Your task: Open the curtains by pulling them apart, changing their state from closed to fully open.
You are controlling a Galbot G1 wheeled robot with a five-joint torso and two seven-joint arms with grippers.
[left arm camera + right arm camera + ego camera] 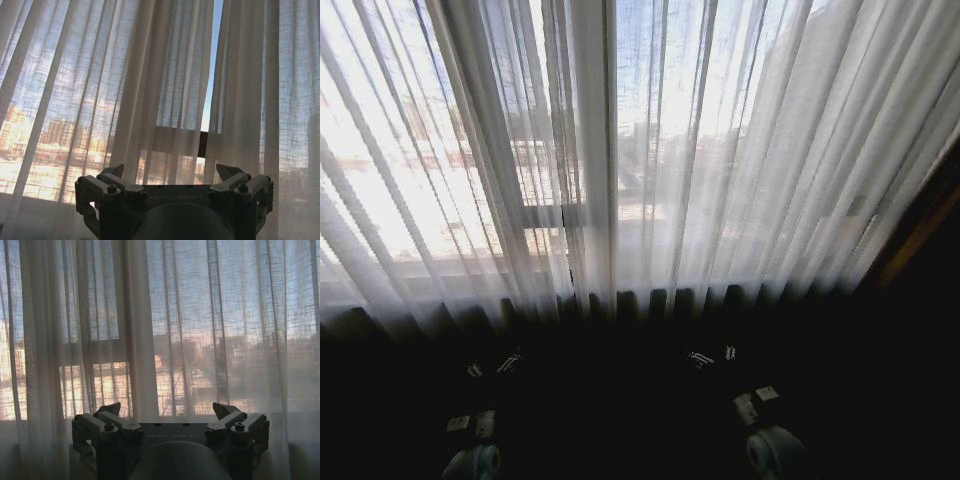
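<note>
Left hand (pixel 170 175): grey metal two-fingered hand, low in the dark foreground of the head view on the robot's left; its fingers (pixel 116 171) are spread wide, released, holding nothing, and stand short of the fabric.

Right hand (pixel 167 412): the same grey build, low on the robot's right in the head view (pixel 715 356); fingers likewise spread apart and released (nothing between them), pointing at the cloth without touching it.

Arms: both reach forward side by side, well apart from each other, their pale rounded wrist joints showing at the bottom edge of the head view.

Curtains (pixel 650 170): tall sheer white-cream panels of loosely woven, linen-like fabric with many vertical pleats, hanging across the whole window ahead of both hands; their hems reach down to the dark band below.

Meeting line: the left wrist view shows a narrow slit (pixel 207 95) where two panels part and bare sky shows; otherwise the panels hang drawn across the window.

Window frame (pixel 592 150): pale upright post with a crossbar, seen through the cloth.

Dark drape (pixel 920 230): opaque, with an orange-brown edge, at the far right.

Beyond: sunlit city buildings, blurred by the weave.
</note>
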